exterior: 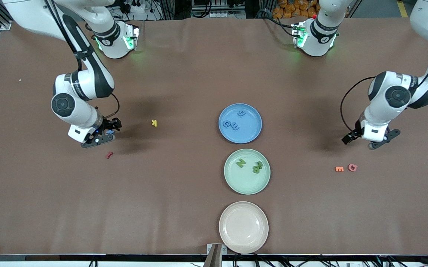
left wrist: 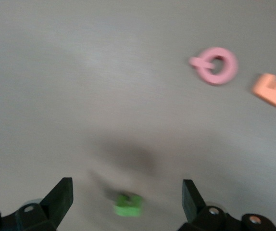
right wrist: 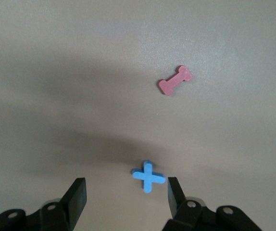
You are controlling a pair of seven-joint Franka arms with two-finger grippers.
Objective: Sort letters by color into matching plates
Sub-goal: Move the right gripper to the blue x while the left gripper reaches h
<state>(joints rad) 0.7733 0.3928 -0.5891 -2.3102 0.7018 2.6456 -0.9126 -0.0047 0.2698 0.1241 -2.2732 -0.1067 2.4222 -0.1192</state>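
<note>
High front camera faces both robot bases across the table [exterior: 169, 207]. Each wrist camera looks down closely past its fingers, sharing patches of that tabletop.

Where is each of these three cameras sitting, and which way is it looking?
Front view: high up facing both robots, looking down on the table and three plates; both arms show.
Left wrist view: on the left arm, looking down past its open left hand at a green piece, a pink letter and an orange letter.
Right wrist view: looking down past its open right hand at a blue piece.
Shared: the pink and orange letters also show in the front view.
</note>
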